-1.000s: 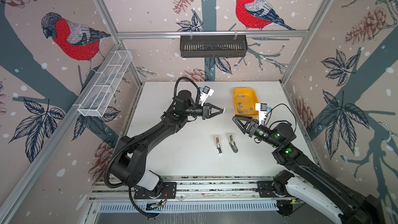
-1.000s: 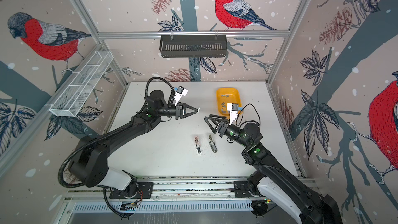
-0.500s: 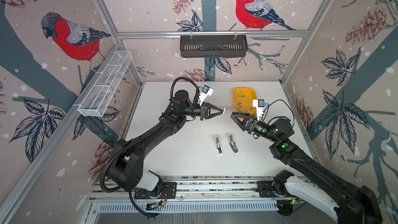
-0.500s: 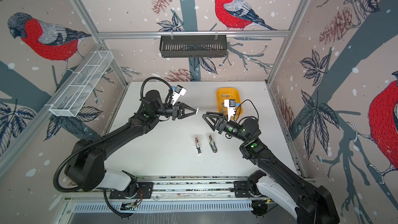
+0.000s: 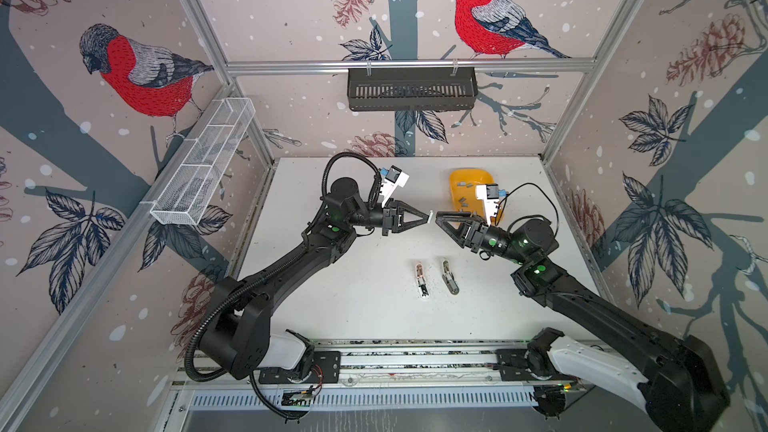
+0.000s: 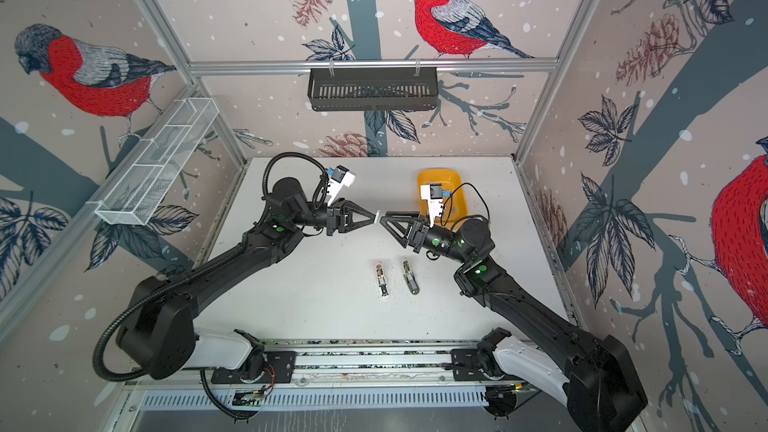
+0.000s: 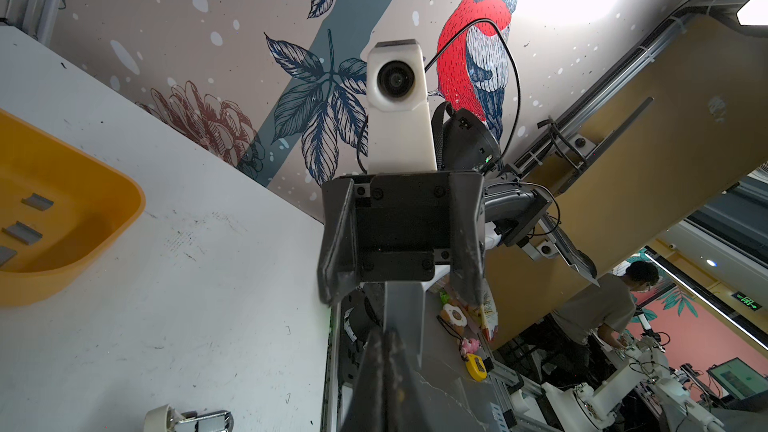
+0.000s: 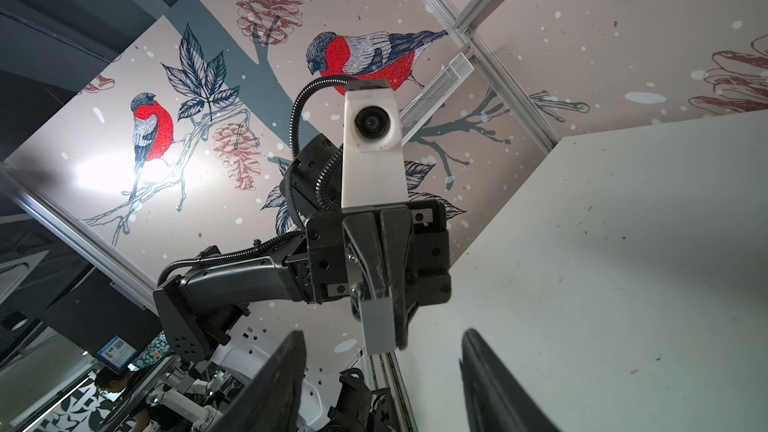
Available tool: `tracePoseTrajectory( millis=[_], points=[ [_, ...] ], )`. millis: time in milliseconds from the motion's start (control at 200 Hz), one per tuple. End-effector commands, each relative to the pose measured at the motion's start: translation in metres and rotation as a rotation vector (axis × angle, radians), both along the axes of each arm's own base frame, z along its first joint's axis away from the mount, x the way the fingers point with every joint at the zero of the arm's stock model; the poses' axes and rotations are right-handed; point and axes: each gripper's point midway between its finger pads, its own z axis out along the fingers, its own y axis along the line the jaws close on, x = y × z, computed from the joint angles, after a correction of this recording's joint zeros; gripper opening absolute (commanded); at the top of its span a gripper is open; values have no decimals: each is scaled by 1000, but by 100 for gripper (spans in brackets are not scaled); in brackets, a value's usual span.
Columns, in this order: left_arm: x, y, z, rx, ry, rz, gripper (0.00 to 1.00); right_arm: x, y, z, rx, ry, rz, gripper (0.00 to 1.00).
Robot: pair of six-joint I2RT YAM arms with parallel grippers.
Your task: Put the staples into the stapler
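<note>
Table: white, scuffed. The left pincer hung over its middle, fingers pressed together on one grey strip of staples, pinched at one end with the rest jutting past the tips, clear of the table. The right pincer faced it tip to tip, its fingers spread wide and their tips just beside the strip; whether they touched it could not be told. In the left wrist view the strip showed between those spread fingers. A yellow tray stood at the back of the table, right of middle, behind the right pincer, with loose staples lying flat inside. The stapler, pale and slim, lay on the table nearer the front, below the pincers in both top views. A grey part of like length lay just beside it, not touching; whether the two made one tool could not be told. A black basket hung on the rear rail and a white mesh rack on the left wall.
</note>
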Motion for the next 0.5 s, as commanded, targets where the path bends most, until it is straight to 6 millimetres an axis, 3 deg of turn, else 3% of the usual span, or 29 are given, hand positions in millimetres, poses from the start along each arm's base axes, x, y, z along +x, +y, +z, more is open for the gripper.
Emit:
tracePoseTrajectory(
  millis=[0,495],
  points=[
    [-4,2,11,-30,-32,-22,0,-5,1,15,30,-55,18,59],
    [-2,0,9,-28,17,-30,0,-2,7,19,42,-64,24,51]
  ],
)
